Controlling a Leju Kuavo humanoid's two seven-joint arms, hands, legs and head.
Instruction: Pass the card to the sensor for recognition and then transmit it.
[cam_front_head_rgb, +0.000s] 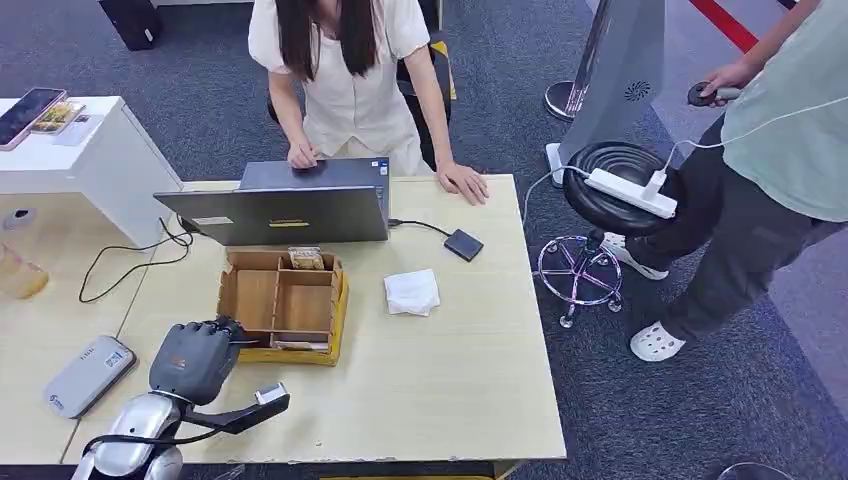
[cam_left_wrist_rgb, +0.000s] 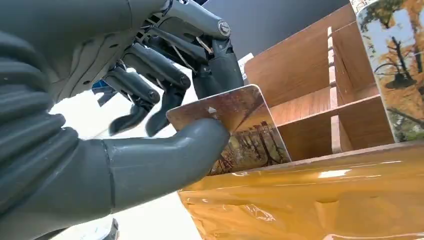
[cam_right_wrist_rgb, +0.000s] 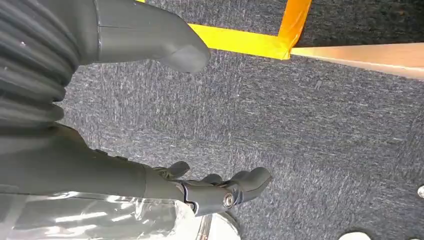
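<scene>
Grey fingers (cam_left_wrist_rgb: 150, 65) and thumb of the left hand (cam_front_head_rgb: 195, 360) pinch a card (cam_left_wrist_rgb: 240, 127) printed with autumn trees, at the near left corner of a wooden divided box (cam_front_head_rgb: 285, 300) that sits on a yellow tray toward the bench's (cam_front_head_rgb: 440, 390) near left. A second tree card (cam_left_wrist_rgb: 395, 70) stands in a far compartment. Behind the box are a laptop (cam_front_head_rgb: 290, 205), a white cloth (cam_front_head_rgb: 412, 292) and a small dark sensor (cam_front_head_rgb: 463, 244) by the far right edge. The right hand (cam_right_wrist_rgb: 200, 185) hangs over grey carpet, released, fingers loose and holding nothing
</scene>
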